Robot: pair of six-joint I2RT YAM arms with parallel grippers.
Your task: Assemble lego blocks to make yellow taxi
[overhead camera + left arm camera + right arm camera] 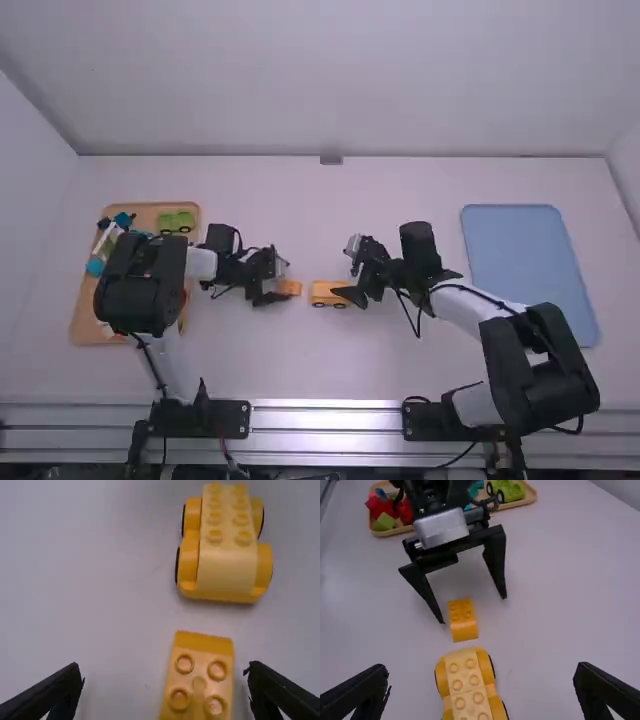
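Observation:
At mid-table stands my left gripper (277, 283), open around a small yellow-orange brick (291, 287). In the left wrist view the studded brick (201, 677) lies between the spread fingers of my left gripper (165, 676), nearer one finger and apart from both. A yellow car base with black wheels (326, 294) sits a short gap to the right of the brick; its studded top (222, 525) is bare. My right gripper (346, 268) is open beside the car. The right wrist view has the car (466, 682) between the wide-apart fingers of my right gripper (481, 678).
A wooden tray (85, 325) with several coloured blocks, including a green wheeled piece (511, 491), stands at the far left, partly under the left arm. A blue tray (530, 265) lies at the right. The two grippers face each other closely across the car and brick.

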